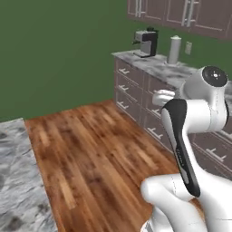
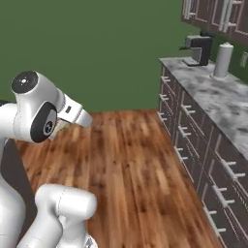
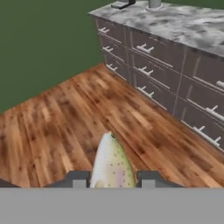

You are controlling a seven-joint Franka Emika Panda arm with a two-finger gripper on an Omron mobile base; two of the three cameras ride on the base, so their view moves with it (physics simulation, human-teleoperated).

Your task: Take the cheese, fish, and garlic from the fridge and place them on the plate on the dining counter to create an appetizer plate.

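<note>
Gripping the fish (image 3: pixel 112 164) between both finger tips, gripper (image 3: pixel 113 180) closed snugly on its flanks, pale speckled body pointing away over the wooden floor (image 1: pixel 95 154); hanging well above the planks, well apart from the marble counter (image 2: pixel 218 99) with its dark drawers (image 3: pixel 175 78); coffee machine (image 1: pixel 146 42) and white canister (image 1: pixel 174 50) standing near that counter's far end.
</note>
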